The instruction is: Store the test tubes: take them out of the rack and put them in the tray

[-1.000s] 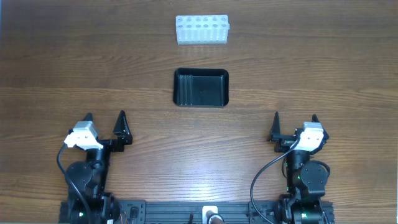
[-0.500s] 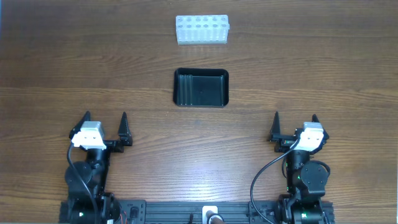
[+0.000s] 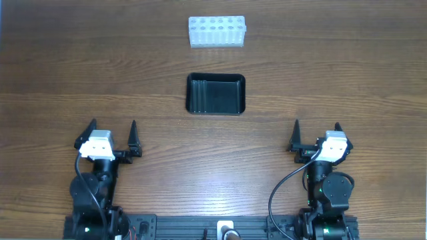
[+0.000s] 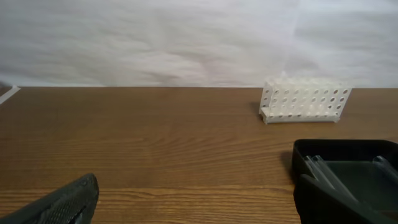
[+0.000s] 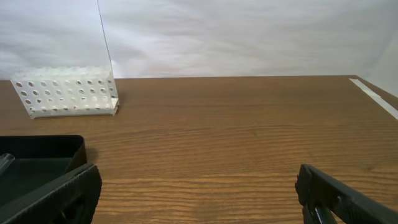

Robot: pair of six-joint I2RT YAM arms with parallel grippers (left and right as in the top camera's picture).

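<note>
Rack [image 3: 217, 33] and tray [image 3: 216, 77] unmoved, left gripper [image 3: 113, 123] turned straighter, right gripper [image 3: 317, 124] still

No text, label, number or sign can be read on anything here.

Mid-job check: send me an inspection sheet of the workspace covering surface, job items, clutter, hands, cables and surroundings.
Surface: wooden table, no damage seen.
Job's things: white rack at the far side; black tray nearer the arms, apart from the rack; clear tubes seem to lie in the tray; whether the rack holds any, cannot tell.
Clutter: nothing seen.
Hands: left hand and right hand both open, empty, near their bases.
Cables: black cable loops beside the right arm's base.
Surroundings: white backdrop behind the table.
</note>
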